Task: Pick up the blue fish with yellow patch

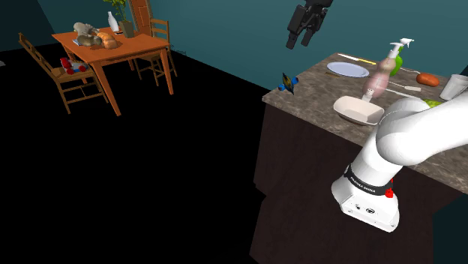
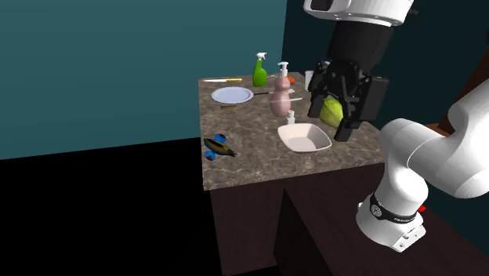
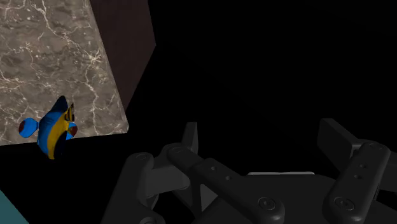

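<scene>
Blue fish [image 1: 287, 82] with a yellow patch lies at the counter's [image 2: 258, 161] corner, partly overhanging the edge. The gripper [image 1: 299, 41] hangs high up, off to one side, fingers apart and empty. A white dish [image 2: 302, 139], pink bottle [image 2: 280, 98] and plate [image 2: 232, 95] stand well apart from it, further along the counter.

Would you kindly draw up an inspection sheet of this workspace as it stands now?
Surface: marbled brown counter, on a dark base.
Job's things: blue fish with a yellow patch, lying at the counter's edge, untouched.
Clutter: white dish, pink pump bottle, green spray bottle, plate.
Grippers: gripper open, empty, raised well clear of the fish.
Cables: nothing seen.
Surroundings: teal wall; wooden table with chairs; black area around.
</scene>
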Motion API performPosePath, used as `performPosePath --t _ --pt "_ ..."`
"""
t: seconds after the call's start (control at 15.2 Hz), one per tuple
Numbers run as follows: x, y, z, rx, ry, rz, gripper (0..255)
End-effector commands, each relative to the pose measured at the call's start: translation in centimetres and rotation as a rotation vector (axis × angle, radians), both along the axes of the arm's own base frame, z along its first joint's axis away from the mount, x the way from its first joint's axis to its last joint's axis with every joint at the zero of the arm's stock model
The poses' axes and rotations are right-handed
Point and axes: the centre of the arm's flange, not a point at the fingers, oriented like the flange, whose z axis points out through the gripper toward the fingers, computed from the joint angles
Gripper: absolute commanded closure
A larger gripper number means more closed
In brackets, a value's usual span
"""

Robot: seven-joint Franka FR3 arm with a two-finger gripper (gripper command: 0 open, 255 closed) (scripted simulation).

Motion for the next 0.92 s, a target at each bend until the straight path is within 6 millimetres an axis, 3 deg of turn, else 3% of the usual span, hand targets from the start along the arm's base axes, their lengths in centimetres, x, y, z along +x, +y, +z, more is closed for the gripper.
performPosePath --t 0.0,0.86 --pt "0.0 0.0 0.0 0.000 0.000 0.000 0" --pt "6.5 -15.9 -6.5 0.102 0.043 -0.114 0"
